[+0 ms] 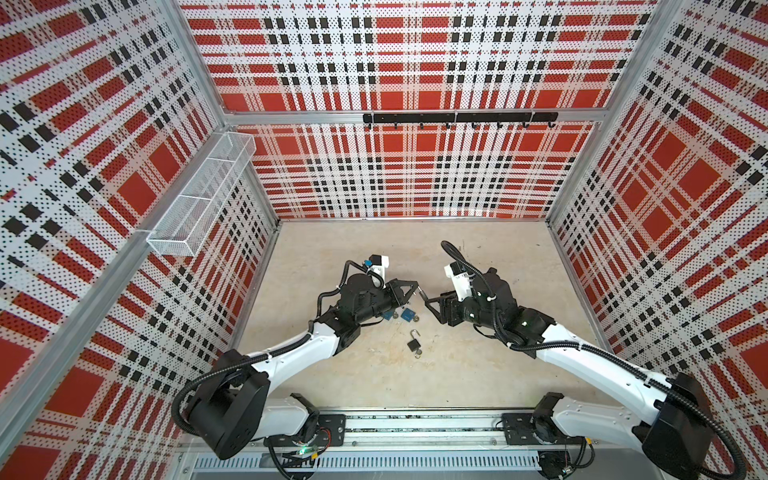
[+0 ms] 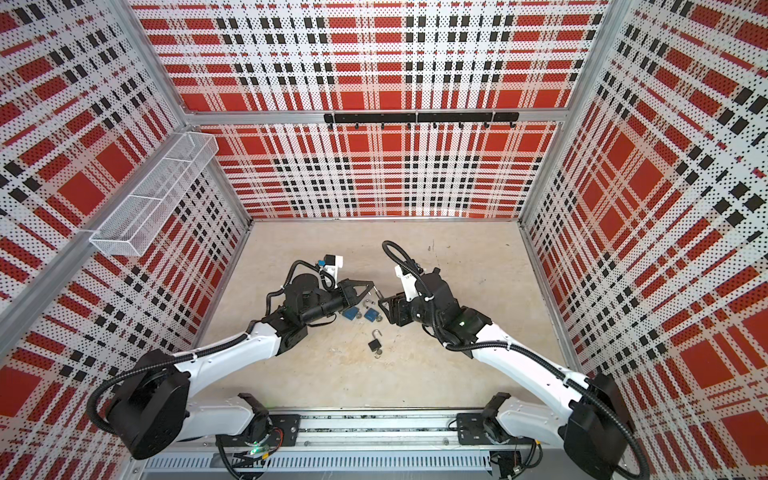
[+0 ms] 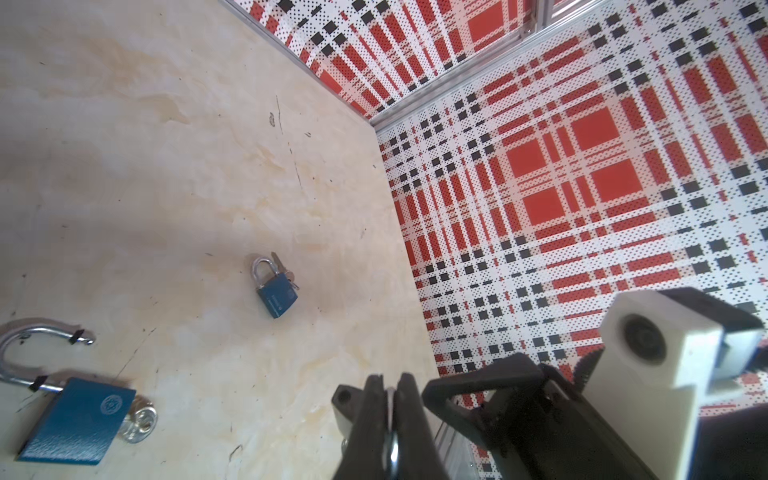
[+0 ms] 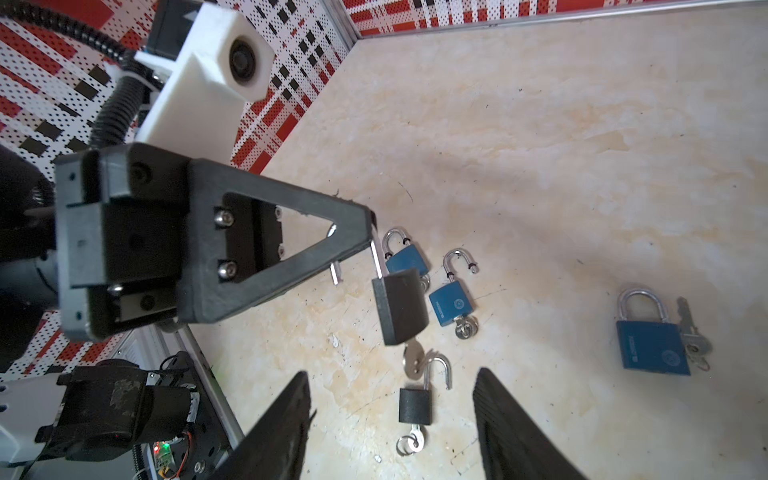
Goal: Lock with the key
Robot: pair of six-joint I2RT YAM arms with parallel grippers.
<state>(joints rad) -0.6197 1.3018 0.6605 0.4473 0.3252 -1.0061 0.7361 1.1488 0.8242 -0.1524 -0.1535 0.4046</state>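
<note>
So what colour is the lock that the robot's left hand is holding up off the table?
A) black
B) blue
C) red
A: in the right wrist view the left gripper pinches the shackle of a black padlock, which hangs clear of the table, while the blue padlocks lie flat on it.
</note>
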